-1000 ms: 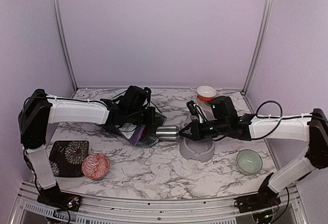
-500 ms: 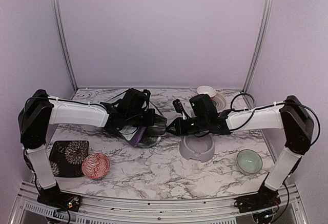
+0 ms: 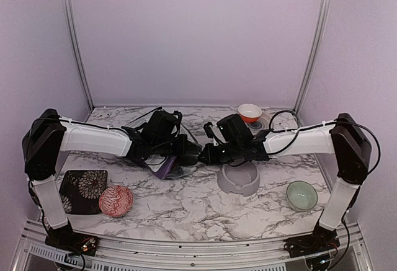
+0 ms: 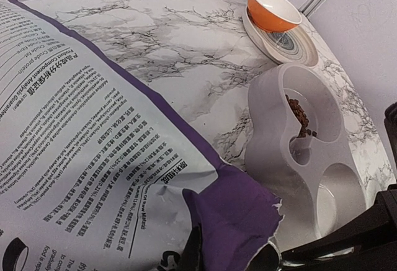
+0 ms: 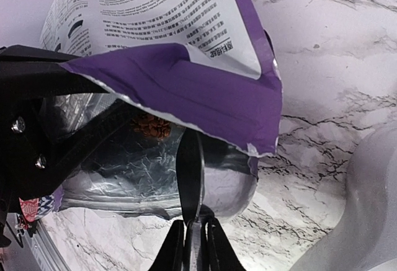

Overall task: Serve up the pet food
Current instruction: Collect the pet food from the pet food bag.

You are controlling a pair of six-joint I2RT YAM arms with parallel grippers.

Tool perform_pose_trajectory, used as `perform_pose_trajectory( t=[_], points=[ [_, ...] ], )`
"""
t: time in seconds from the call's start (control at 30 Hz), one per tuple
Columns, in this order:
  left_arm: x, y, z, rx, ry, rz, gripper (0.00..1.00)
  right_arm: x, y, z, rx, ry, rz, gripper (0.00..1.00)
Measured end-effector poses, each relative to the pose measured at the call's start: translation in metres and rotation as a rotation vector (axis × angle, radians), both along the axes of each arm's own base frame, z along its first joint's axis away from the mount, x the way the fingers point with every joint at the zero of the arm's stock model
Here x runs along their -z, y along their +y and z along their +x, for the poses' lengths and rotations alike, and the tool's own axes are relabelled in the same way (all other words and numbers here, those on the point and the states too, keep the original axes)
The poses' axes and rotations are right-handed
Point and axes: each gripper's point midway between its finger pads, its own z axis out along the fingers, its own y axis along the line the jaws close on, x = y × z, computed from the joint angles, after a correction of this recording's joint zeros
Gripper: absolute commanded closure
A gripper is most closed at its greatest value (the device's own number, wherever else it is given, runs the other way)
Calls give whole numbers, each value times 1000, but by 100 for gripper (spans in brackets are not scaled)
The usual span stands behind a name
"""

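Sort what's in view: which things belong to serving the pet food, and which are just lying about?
In the job: pet food, purple bag, metal scoop, grey feeder.
Lying about: orange bowl, striped plate, green bowl, red bowl, dark floral plate.

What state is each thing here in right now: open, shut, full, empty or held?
left gripper: shut on the bag
right gripper: shut on the scoop
bag: open at the mouth
scoop: at the bag's mouth
feeder: upright, a little pet food in one well, none in the other
orange bowl: upright, empty, on a plate
green bowl: upright, empty
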Motion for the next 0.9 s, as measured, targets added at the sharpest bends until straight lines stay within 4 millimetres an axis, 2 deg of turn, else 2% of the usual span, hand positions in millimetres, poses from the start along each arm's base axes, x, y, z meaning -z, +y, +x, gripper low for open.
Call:
perform_pose_trajectory(
  t=[0.4,0.9],
  points=[
    [0,-1,-1,9,4,-3,100,3,0,0,23,-5,-54,100],
    [0,-2,-2,13,9,-7,100,12,12,3,15,22,-31,100]
  ],
)
